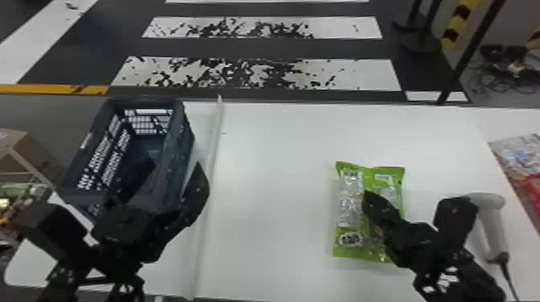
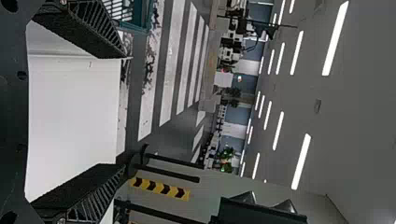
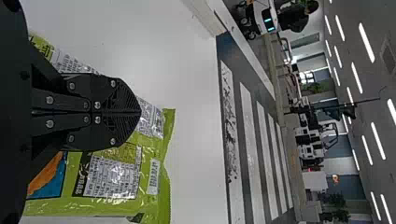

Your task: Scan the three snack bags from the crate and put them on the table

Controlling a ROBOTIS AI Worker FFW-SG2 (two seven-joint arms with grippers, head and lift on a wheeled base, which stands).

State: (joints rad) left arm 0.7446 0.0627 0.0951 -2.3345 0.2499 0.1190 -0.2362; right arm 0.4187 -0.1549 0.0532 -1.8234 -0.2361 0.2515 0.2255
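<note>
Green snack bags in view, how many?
1: the green snack bag lies on the table by the right gripper. More may be hidden in the crate.

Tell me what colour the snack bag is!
The bag is bright green with silvery-grey patches. The head view shows it best.

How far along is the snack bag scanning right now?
One green bag is on the table; I can't tell if it's scanned. Nothing looks held: the right hand is shut above it, the left hand open near the crate. The scanner rests at the right. Two more bags are probably left.
</note>
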